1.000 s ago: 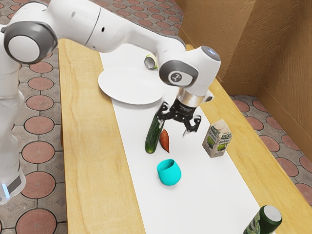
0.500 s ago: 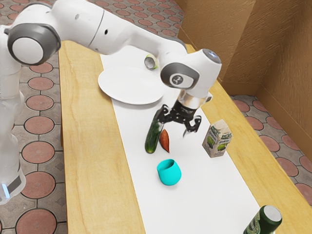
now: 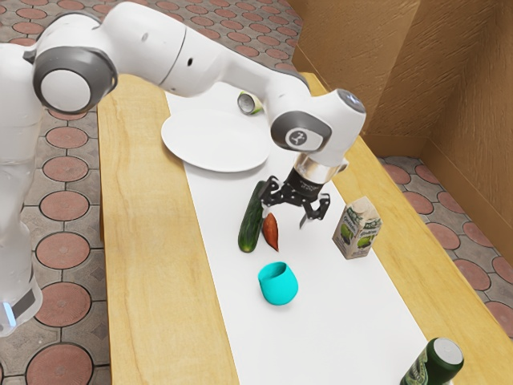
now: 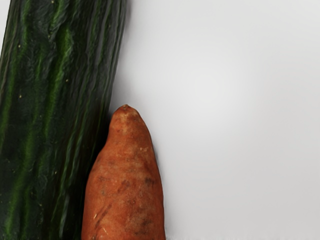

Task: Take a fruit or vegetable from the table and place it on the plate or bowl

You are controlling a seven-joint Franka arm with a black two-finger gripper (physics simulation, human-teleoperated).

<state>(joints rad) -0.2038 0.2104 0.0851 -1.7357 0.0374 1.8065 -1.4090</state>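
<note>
A reddish-brown sweet potato is lying flat, its tapered tip pointing toward the round white plate. It is resting right against a long, dark green cucumber, which is stretching closer to the plate's rim without touching it.

gripper with fingers spread above sweet potato, cucumber just beside it, white plate near

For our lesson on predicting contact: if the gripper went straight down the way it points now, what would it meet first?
Most likely the sweet potato, lying right under the open gripper against the cucumber; depth is hard to judge.
</note>
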